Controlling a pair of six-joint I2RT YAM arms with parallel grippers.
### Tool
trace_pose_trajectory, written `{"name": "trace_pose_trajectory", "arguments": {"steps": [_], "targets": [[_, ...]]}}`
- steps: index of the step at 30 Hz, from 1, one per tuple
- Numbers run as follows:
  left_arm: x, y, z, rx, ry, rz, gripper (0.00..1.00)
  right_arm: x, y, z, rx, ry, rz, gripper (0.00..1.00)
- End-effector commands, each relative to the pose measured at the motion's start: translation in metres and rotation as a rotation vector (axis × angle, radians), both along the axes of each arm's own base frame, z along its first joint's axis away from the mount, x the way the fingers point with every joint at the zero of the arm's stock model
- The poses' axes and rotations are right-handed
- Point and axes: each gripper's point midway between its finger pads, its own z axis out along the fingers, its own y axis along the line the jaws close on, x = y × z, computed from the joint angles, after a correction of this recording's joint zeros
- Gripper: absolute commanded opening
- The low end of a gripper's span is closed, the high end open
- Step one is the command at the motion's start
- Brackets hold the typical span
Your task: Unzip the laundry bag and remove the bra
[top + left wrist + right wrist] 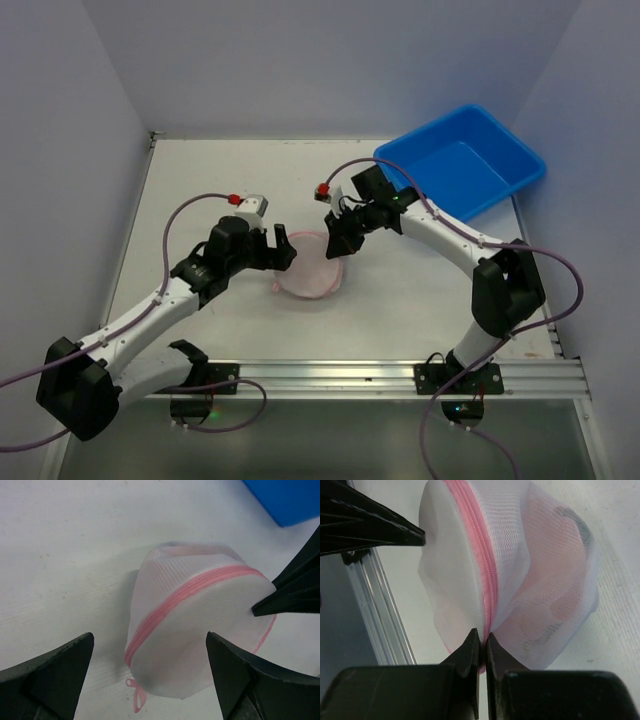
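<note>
The laundry bag (312, 270) is a small round white mesh pouch with pink zipper trim, lying mid-table between both arms. In the left wrist view the laundry bag (200, 615) lies tilted, its pink zipper (190, 592) zipped along the side and a pink loop (136, 696) hanging at its near end. My left gripper (150, 637) is open, with a finger on each side of the bag and neither touching it. My right gripper (482, 639) is shut on the pink zipper seam (481, 565) at the bag's edge. The bra (555, 595) shows dimly through the mesh as pinkish and dark shapes.
A blue tub (462, 160) stands at the back right, just behind the right arm. An aluminium rail (400, 375) runs along the table's near edge. Pale walls close in the left, back and right sides.
</note>
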Motion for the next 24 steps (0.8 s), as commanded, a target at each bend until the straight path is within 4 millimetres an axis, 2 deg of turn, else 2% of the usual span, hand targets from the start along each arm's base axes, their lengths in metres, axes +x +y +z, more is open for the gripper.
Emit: {"name": "trace_pose_trajectory", "arguments": {"steps": [1, 4, 7, 8, 10, 11, 14, 15, 16, 17, 19, 20, 21, 22, 23, 24], "targets": [[-0.015, -0.019, -0.005, 0.017, 0.034, -0.195, 0.96, -0.016, 0.002, 0.008, 0.033, 0.004, 0.17, 0.0], [-0.021, -0.025, -0.017, 0.012, 0.086, -0.234, 0.9, -0.021, 0.005, 0.008, 0.059, 0.012, 0.207, 0.0], [-0.026, -0.029, -0.024, -0.001, 0.114, -0.26, 0.73, -0.023, 0.006, 0.011, 0.073, 0.012, 0.226, 0.0], [-0.027, -0.03, -0.025, -0.007, 0.118, -0.265, 0.57, -0.023, 0.005, 0.011, 0.072, 0.01, 0.226, 0.0], [-0.029, -0.033, -0.023, -0.023, 0.118, -0.278, 0.36, -0.021, 0.006, 0.012, 0.072, -0.002, 0.222, 0.0], [-0.028, -0.033, -0.022, -0.026, 0.116, -0.277, 0.17, -0.018, 0.006, 0.011, 0.066, -0.012, 0.21, 0.0], [-0.03, -0.035, -0.017, -0.046, 0.116, -0.282, 0.0, -0.007, 0.002, 0.014, 0.047, -0.029, 0.137, 0.11], [-0.031, -0.035, -0.015, -0.055, 0.117, -0.278, 0.0, 0.001, 0.001, 0.019, 0.056, -0.037, 0.086, 0.15], [-0.032, -0.035, -0.014, -0.075, 0.132, -0.255, 0.0, 0.007, -0.001, 0.023, 0.056, -0.054, 0.044, 0.31], [-0.03, -0.034, -0.014, -0.085, 0.138, -0.232, 0.0, 0.02, -0.006, 0.033, 0.052, -0.131, -0.03, 0.38], [-0.03, -0.034, -0.016, -0.136, 0.18, -0.162, 0.0, 0.03, -0.017, 0.047, 0.043, -0.165, -0.165, 0.55], [-0.029, -0.034, -0.016, -0.162, 0.191, -0.132, 0.0, 0.038, -0.023, 0.053, 0.037, -0.206, -0.238, 0.6], [-0.029, -0.032, -0.021, -0.18, 0.21, -0.09, 0.0, 0.047, -0.039, 0.075, 0.039, -0.26, -0.394, 0.64], [-0.028, -0.034, -0.021, -0.25, 0.252, -0.023, 0.0, 0.05, -0.045, 0.087, 0.057, -0.285, -0.464, 0.67], [-0.024, -0.038, -0.016, -0.309, 0.241, 0.001, 0.0, 0.049, -0.05, 0.092, 0.085, -0.298, -0.517, 0.68], [-0.023, -0.039, -0.016, -0.353, 0.25, 0.03, 0.0, 0.041, -0.055, 0.115, 0.155, -0.309, -0.594, 0.69]]}}
